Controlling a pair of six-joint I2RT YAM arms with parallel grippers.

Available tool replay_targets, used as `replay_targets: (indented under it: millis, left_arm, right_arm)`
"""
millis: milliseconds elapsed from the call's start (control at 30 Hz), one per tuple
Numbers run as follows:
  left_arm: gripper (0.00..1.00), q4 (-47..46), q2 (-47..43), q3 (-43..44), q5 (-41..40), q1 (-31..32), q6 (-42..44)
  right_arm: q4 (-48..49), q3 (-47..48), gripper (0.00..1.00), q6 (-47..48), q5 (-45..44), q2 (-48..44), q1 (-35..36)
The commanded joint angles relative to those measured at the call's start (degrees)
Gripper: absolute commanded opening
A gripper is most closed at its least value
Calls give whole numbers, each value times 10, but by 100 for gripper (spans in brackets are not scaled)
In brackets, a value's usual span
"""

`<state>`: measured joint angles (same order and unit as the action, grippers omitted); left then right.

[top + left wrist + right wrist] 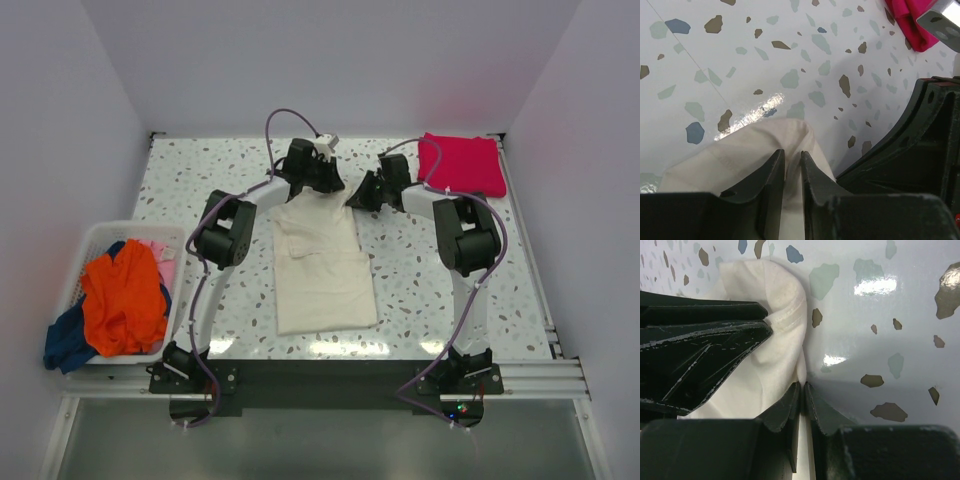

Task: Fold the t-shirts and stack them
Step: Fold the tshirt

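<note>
A cream t-shirt (322, 270) lies on the table folded into a long narrow strip, its far end between both grippers. My left gripper (302, 192) is at the far edge, near the right corner; in the left wrist view its jaws (792, 155) stand narrow with a ridge of cream cloth (740, 150) pinched between them. At the far right corner my right gripper (354, 200) is shut on the shirt's edge (770, 300), jaws nearly touching (802, 386). A folded magenta-red t-shirt (462, 163) lies at the back right.
A white slatted basket (95, 235) at the left edge holds an orange t-shirt (125, 295), a pink one (160, 250) and a dark blue one (65, 345) hanging over its rim. The two grippers are close together; the left one's fingers (705, 340) fill the right wrist view's left side.
</note>
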<state>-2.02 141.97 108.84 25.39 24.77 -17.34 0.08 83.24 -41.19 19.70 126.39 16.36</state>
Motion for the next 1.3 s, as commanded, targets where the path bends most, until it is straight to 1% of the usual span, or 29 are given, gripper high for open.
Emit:
replay_targets:
  millis: [0,67,133,167,200,300,400,500,967,1200,1267]
  left_arm:
    - [21,-15,-12,-6,14,-2,12]
    - [18,-15,-13,-6,14,-2,13]
    - [11,-16,-14,-6,13,-2,13]
    - [7,-16,-15,-6,12,-2,13]
    - [0,-17,-16,-6,5,-2,13]
    - [0,-37,-30,-34,-21,-5,6]
    - [0,-75,-52,-63,-33,-12,-8]
    - [0,-91,-63,-85,-40,-18,-16]
    - [0,-148,-82,-109,-33,-41,-57]
    - [0,-162,-84,-115,-32,-48,-70]
    - [0,-163,-81,-113,-30,-48,-72]
  right_arm:
    - [-53,-13,13,16,-39,38,0]
    - [-53,-13,13,14,-39,38,1]
    - [-53,-13,13,14,-40,36,0]
    - [-53,-13,13,14,-40,36,-1]
    - [-53,-15,13,14,-41,35,-1]
    - [-46,-26,13,12,-48,28,-3]
    - [-39,-35,12,8,-54,20,-5]
    - [-37,-40,11,7,-56,16,-6]
    - [-14,-74,10,-2,-74,-6,-12]
    - [-3,-102,8,-14,-98,-31,-20]
    - [15,-112,8,-22,-101,-36,-24]
